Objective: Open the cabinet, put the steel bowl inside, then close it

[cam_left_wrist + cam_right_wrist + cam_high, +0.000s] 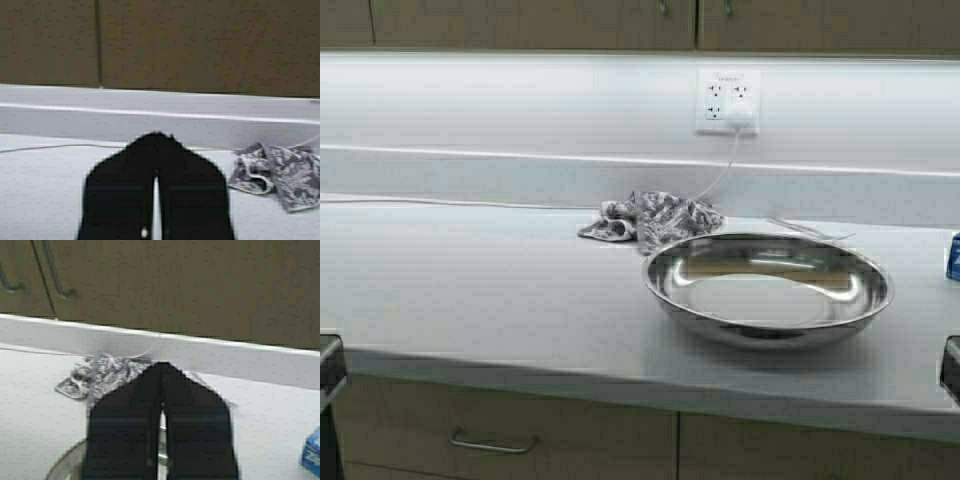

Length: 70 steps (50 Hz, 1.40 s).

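- The steel bowl (768, 288) is seen upright on the countertop (470, 290), right of centre, just near of a crumpled patterned cloth (655, 219).
- The cabinet (620, 22) doors above are shut.
- The left gripper (156, 145) and right gripper (161, 371) are closed together, gripping nothing.

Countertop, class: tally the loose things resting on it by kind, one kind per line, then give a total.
Steel bowl: 1
Patterned grey cloth: 1
Blue box, cut off at the edge of the high view: 1
Thin tongs-like utensil: 1
Total: 4
Both grippers, left and right, hang shut above the countertop and are not counted.
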Tool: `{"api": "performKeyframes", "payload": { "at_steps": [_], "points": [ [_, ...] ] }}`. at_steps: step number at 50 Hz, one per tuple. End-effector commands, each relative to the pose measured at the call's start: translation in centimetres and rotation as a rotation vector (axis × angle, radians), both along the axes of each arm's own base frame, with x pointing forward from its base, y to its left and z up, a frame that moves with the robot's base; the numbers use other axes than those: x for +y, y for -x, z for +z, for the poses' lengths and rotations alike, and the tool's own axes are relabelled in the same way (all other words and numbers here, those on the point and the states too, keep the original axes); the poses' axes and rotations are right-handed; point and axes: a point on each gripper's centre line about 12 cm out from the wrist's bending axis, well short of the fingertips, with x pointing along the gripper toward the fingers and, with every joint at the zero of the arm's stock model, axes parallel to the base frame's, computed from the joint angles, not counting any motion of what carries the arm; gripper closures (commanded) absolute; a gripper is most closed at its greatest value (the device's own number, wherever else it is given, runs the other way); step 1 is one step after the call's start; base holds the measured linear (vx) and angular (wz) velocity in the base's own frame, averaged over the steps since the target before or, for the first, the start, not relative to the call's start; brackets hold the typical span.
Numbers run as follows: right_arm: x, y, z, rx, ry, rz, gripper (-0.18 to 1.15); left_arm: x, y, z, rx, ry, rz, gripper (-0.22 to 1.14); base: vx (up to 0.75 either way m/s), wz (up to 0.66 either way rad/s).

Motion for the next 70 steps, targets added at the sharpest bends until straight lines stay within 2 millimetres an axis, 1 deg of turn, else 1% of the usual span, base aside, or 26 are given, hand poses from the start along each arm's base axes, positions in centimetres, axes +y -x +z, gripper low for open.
{"api": "performKeyframes", "payload": {
  "at_steps": [1, 2, 3, 7, 9, 14, 17, 21, 24, 25, 29, 34, 39, 43, 47, 48, 49, 54, 58, 61, 65, 70],
  "points": [
    [3.0, 1.0, 0.5, -0.021, -0.006, 0.156, -0.15, -2.8, 0.9, 0.1, 0.011, -0.002, -0.149, -0.14, 0.20, -0.03],
    [3.3, 1.1, 0.5, -0.025, -0.004, 0.176, -0.16, -3.2, 1.0, 0.0, 0.012, -0.002, -0.167, -0.19, 0.19, -0.03],
    [3.7, 1.3, 0.5, -0.027, -0.005, 0.196, -0.14, -3.5, 1.2, 0.1, 0.011, -0.002, -0.184, -0.21, 0.18, -0.03],
    [4.8, 1.6, 1.1, -0.052, -0.015, 0.252, -0.03, -4.9, 1.6, 0.0, 0.014, -0.003, -0.257, -0.08, 0.17, -0.04],
    [5.2, 1.7, 1.4, -0.064, -0.018, 0.271, -0.03, -5.4, 1.8, 0.0, 0.015, -0.002, -0.286, -0.06, 0.15, -0.04],
    [6.2, 1.3, 2.2, -0.088, -0.017, 0.305, -0.05, -6.7, 2.1, -0.3, 0.028, -0.005, -0.349, -0.10, 0.12, -0.04],
    [7.1, 0.9, 2.2, -0.095, -0.014, 0.327, -0.05, -7.3, 1.9, -0.6, 0.026, -0.001, -0.374, -0.10, 0.08, -0.04],
    [8.8, 0.0, 1.9, -0.104, -0.003, 0.371, -0.05, -8.2, 1.3, -1.0, 0.024, 0.008, -0.395, -0.10, 0.05, -0.02],
    [10.3, -0.9, 1.5, -0.119, 0.014, 0.398, -0.05, -8.9, 0.5, -1.2, 0.021, 0.014, -0.405, -0.10, 0.03, -0.02],
    [11.1, -1.3, 1.4, -0.128, 0.026, 0.412, -0.05, -9.1, 0.3, -1.4, 0.023, 0.015, -0.409, -0.10, 0.02, -0.03],
    [13.2, -2.6, 1.0, -0.150, 0.046, 0.432, -0.05, -10.6, -0.7, -1.7, 0.025, 0.006, -0.439, -0.10, 0.01, -0.02],
    [14.3, -5.1, 1.5, -0.164, 0.003, 0.360, -0.05, -12.4, -2.5, -1.7, 0.021, 0.008, -0.454, -0.10, -0.01, -0.02],
    [14.8, -7.6, 2.4, -0.146, -0.085, 0.239, -0.05, -14.3, -4.7, -1.4, -0.003, 0.021, -0.447, -0.10, -0.02, 0.01],
    [15.4, -9.2, 2.9, -0.116, -0.116, 0.150, -0.05, -15.9, -6.4, -1.3, -0.024, 0.029, -0.435, -0.10, -0.03, 0.00],
    [16.0, -10.4, 3.1, -0.113, -0.085, 0.077, -0.05, -17.4, -8.5, -1.3, -0.043, 0.050, -0.403, -0.10, -0.02, 0.00],
    [16.2, -10.7, 3.2, -0.115, -0.074, 0.061, -0.05, -17.6, -8.7, -1.2, -0.046, 0.052, -0.399, -0.10, -0.02, 0.01],
    [16.5, -10.9, 3.2, -0.119, -0.062, 0.046, -0.05, -18.1, -9.4, -1.4, -0.049, 0.057, -0.389, -0.10, -0.02, 0.01],
    [17.5, -12.0, 3.4, -0.142, -0.001, -0.035, -0.05, -19.7, -11.5, -1.6, -0.074, 0.071, -0.372, -0.10, -0.01, 0.00],
    [17.9, -12.8, 3.3, -0.147, 0.013, -0.106, -0.05, -20.9, -13.0, -1.8, -0.094, 0.084, -0.365, -0.10, -0.01, 0.00],
    [17.8, -13.4, 3.2, -0.148, 0.004, -0.159, -0.05, -21.6, -14.1, -1.8, -0.107, 0.096, -0.356, -0.10, 0.00, 0.00],
    [17.7, -14.0, 3.2, -0.158, -0.014, -0.215, -0.04, -22.3, -15.1, -1.4, -0.123, 0.109, -0.352, -0.10, 0.00, 0.00],
    [17.7, -14.1, 3.4, -0.173, -0.016, -0.226, -0.04, -23.5, -15.2, -0.7, -0.142, 0.121, -0.374, -0.10, 0.00, 0.00]
  ]
}}
